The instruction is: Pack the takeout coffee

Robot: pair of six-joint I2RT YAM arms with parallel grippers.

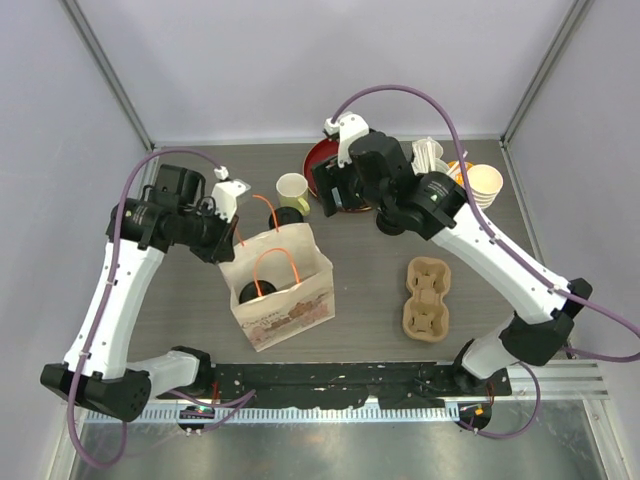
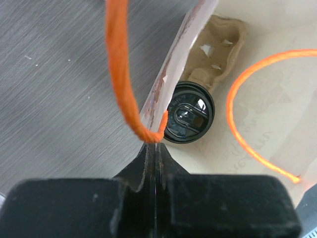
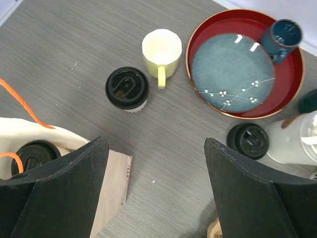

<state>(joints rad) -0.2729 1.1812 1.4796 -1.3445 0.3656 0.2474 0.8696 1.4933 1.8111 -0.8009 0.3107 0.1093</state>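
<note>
Pinches the bag rim on the left; hangs wide open over the table on the right.

Clamps the left gripper (image 2: pixel 154 147) fully closed on the left rim of the paper bag (image 1: pixel 285 300). Shows the first coffee cup (image 2: pixel 188 113) down inside that bag, black lid up, seated in a pulp carrier (image 2: pixel 225 42). Spreads the right gripper (image 3: pixel 154 148) wide, gripping nothing, above the table (image 3: pixel 74 44) just far of the bag. Finds the second coffee cup (image 3: pixel 127 88) upright on the table beyond the bag's far edge, just beside the near side of a pale yellow mug (image 3: pixel 161 49). Sets a red tray (image 3: pixel 218 22) to their right, bearing a blue-grey plate (image 3: pixel 230 69) and a dark blue cup (image 3: pixel 285 33). Lays a spare carrier (image 1: pixel 427 297) flat right of the bag.
</note>
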